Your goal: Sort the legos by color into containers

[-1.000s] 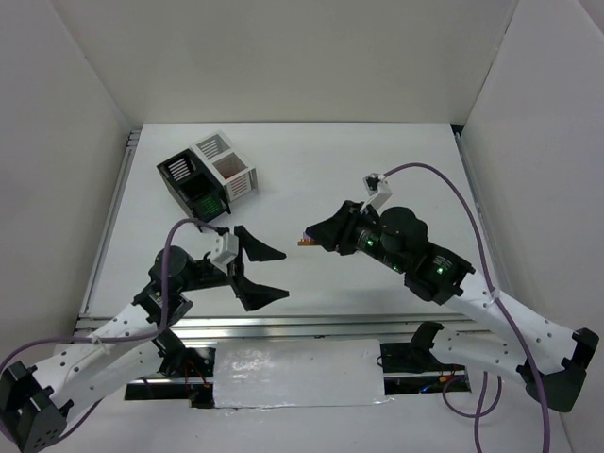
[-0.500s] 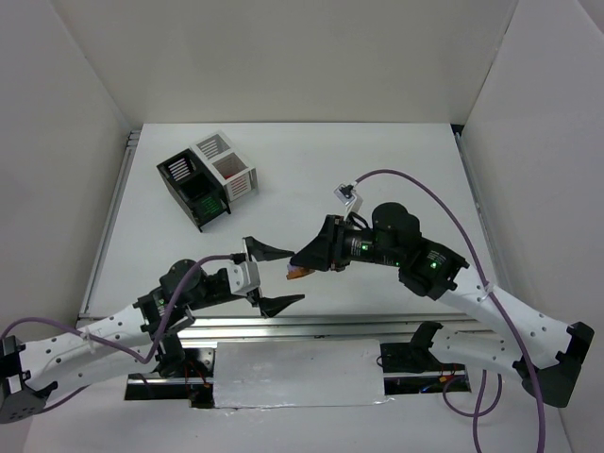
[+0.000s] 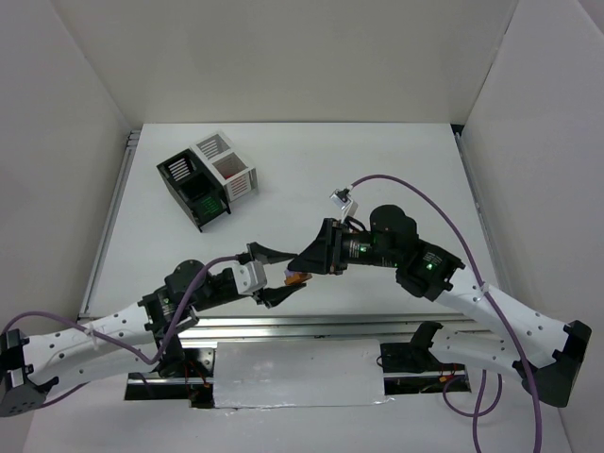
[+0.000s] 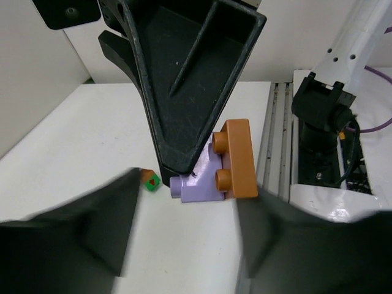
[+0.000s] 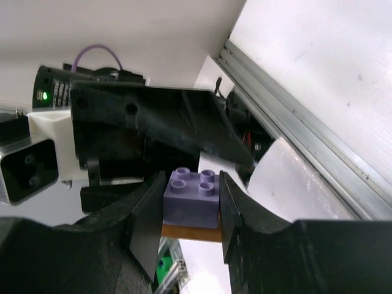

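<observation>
Top view: white bench (image 3: 377, 170) w/ walls on 3 sides. Two arms reach in from the near edge and meet near the centre, close to the near edge.

Right end effector (image 3: 307, 264) is closed on a purple brick (image 5: 191, 196), held up off the bench. Its 2 black fingers (image 5: 147, 214) press the brick's left and right sides, studs up in the right wrist view. An orange brick (image 4: 236, 159) is stuck flat against the purple one; in the left wrist view it sits on the side away from the finger.

Left end effector (image 3: 288, 274) faces it from the left, jaws apart, 1 finger on either side of the brick pair. Its fingers (image 4: 79, 245) show blurred and don't appear to touch the bricks; it holds nothing.

A tiny green brick (image 4: 150, 180) w/ a red bit lies on the bench below the held pair.

Far left: black bin (image 3: 179, 175) and white bin (image 3: 215, 149), joined, well apart from both arms. Green shows inside the black one, reddish inside the white one.
</observation>
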Motion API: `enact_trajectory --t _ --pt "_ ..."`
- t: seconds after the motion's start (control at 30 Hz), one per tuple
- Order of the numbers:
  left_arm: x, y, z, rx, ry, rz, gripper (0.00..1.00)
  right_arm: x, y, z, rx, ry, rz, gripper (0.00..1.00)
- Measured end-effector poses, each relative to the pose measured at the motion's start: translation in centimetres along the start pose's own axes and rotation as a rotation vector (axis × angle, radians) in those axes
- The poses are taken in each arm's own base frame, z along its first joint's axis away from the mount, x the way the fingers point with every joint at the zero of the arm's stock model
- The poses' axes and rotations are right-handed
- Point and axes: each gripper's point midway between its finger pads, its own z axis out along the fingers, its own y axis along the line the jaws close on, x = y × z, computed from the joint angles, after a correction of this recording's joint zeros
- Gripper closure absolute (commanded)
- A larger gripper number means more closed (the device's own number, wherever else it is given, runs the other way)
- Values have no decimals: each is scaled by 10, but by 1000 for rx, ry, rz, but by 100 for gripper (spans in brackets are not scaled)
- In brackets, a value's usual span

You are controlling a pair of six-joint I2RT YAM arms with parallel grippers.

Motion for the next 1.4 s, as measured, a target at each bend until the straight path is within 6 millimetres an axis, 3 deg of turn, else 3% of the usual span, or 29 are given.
enact_trajectory --t 0.23,0.27,0.33,0.37,0.4,0.5,0.53,0.57,0.73,1.03,1.23,1.4 --pt "6 2 6 -7 33 -5 62 -5 -5 1 17 -26 26 100" --pt "7 2 6 -8 34 -7 73 -5 -6 1 20 -26 27 100" --pt "8 2 7 -11 39 -10 77 -5 -8 1 26 -29 30 100" --pt "9 2 7 -12 41 -12 86 -5 -8 2 28 -29 31 99" --pt "10 3 7 -15 43 -15 90 -5 -9 2 30 -32 32 97" --pt "13 3 7 -20 58 -30 97 -5 -12 2 39 -36 35 71" --pt "15 3 8 -22 66 -33 99 -5 -14 3 42 -38 36 49" --pt "17 4 8 -24 77 -38 100 -4 -16 3 45 -37 41 39" --pt "30 2 10 -21 123 -51 100 -1 -17 4 30 -38 34 22" --pt "29 4 10 -40 122 -74 100 -5 -15 1 34 -74 24 15" --pt "7 15 4 -104 43 -78 100 -18 -31 -8 126 -165 10 15" --pt "17 18 0 -133 68 -81 100 -19 -39 -8 169 -174 -13 15"
